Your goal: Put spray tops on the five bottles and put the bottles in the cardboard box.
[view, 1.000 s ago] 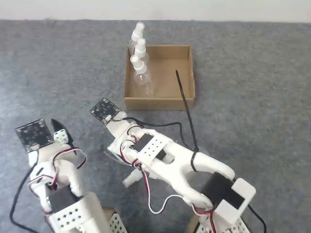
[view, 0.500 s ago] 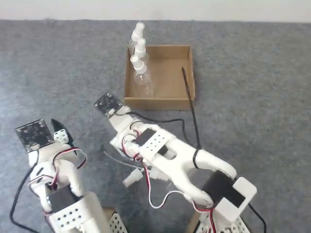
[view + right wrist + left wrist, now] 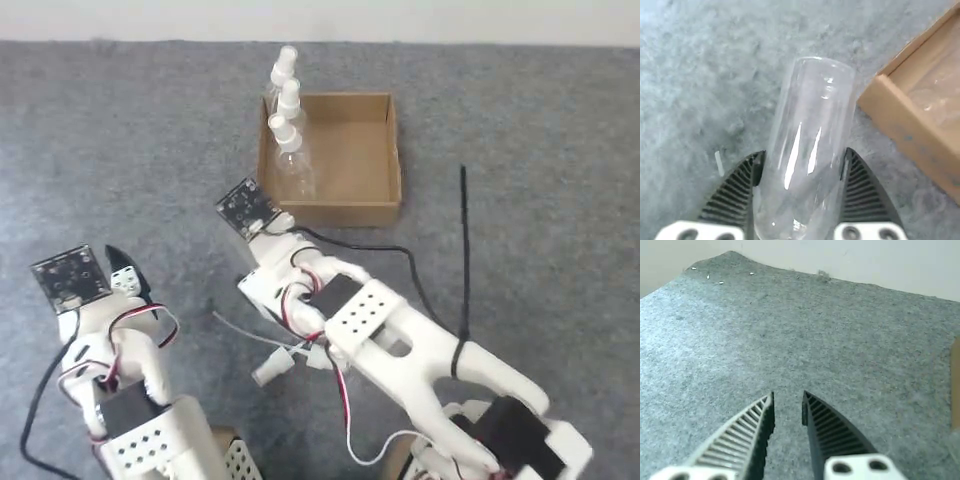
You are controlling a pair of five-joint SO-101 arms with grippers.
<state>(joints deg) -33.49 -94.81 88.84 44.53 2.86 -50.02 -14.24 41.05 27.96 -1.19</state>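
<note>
While three topped bottles stand along one wall of the cardboard box seen from above, a loose spray top lies on the table by my right arm. My left claw hangs slightly parted over the table, gripping nothing. My right claw is clenched on a clear bottle near the box's corner.

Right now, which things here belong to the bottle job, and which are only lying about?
Job: clear bottle in the right gripper; loose spray top; three capped bottles; cardboard box.
Lying about: white specks and a lint tuft on the grey mat.
</note>
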